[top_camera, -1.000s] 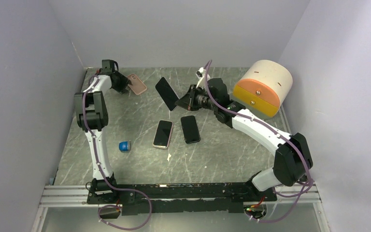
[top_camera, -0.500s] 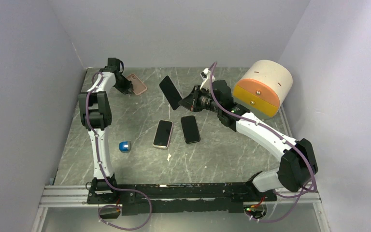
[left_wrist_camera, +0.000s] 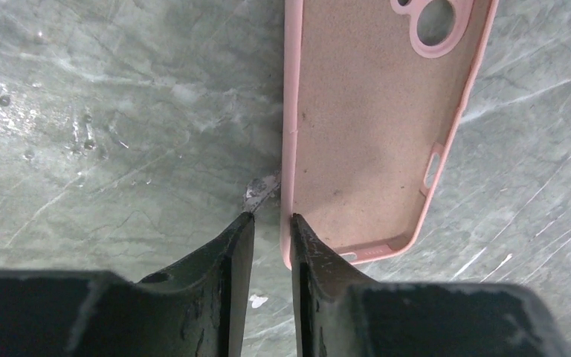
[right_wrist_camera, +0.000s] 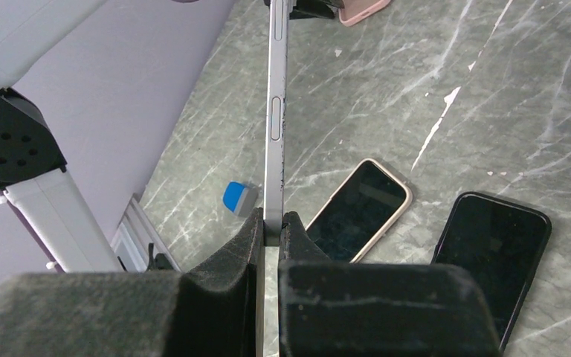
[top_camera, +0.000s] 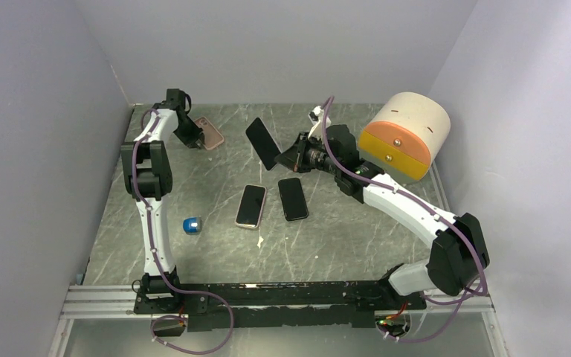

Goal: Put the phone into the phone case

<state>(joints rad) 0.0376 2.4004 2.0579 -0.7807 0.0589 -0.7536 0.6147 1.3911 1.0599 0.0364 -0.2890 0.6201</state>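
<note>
Right gripper [right_wrist_camera: 271, 223] pinches phone [right_wrist_camera: 276, 111] (edge-on); left gripper [left_wrist_camera: 269, 217] straddles pink case [left_wrist_camera: 364, 134] rim.

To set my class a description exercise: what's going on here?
The right fingers are shut on a phone, held on edge above the table. The left fingers sit at one long side of the pink case, lying open side up in the far left corner; whether they grip it is unclear. The phone is not in it yet.
</note>
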